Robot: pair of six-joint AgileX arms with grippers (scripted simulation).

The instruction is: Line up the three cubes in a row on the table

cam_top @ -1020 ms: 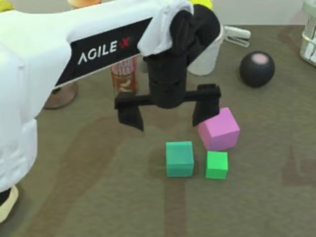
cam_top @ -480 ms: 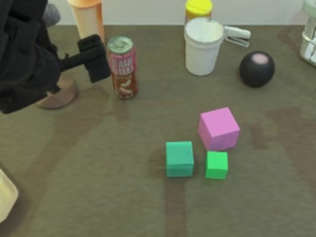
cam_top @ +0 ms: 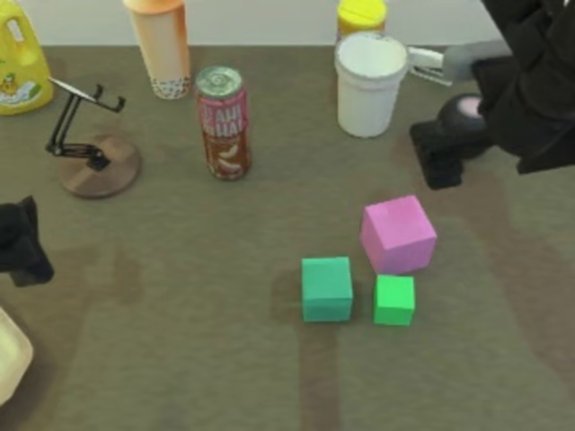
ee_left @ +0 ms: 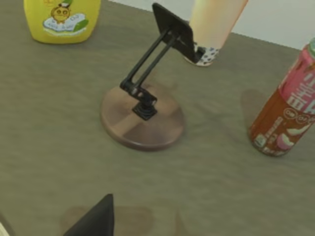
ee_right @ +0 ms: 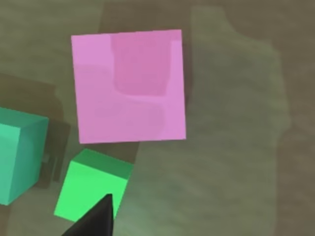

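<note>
Three cubes sit on the table (cam_top: 198, 359) right of centre. The large pink cube (cam_top: 398, 233) stands behind the other two, touching neither the teal-green cube (cam_top: 326, 288) nor the smaller bright green cube (cam_top: 394, 300), which lie side by side with a small gap. My right gripper (cam_top: 494, 135) hangs open behind and to the right of the pink cube, one fingertip (cam_top: 439, 163) showing. The right wrist view looks down on the pink cube (ee_right: 130, 86), the teal-green cube (ee_right: 19, 155) and the bright green cube (ee_right: 93, 189), with one fingertip (ee_right: 96, 219) in front. My left gripper (cam_top: 22, 241) is open at the table's left edge.
A red can (cam_top: 222, 121), a white cup (cam_top: 370, 83), a tall orange cup (cam_top: 160, 45), a yellow bottle (cam_top: 20, 58) and a phone stand (cam_top: 90, 157) line the back and left. A dark ball (cam_top: 467, 115) and a stapler (cam_top: 431, 61) lie by the right arm.
My left arm has pulled back from above the cubes to the left edge. My right arm has come in from the back right. The cubes have not moved.
</note>
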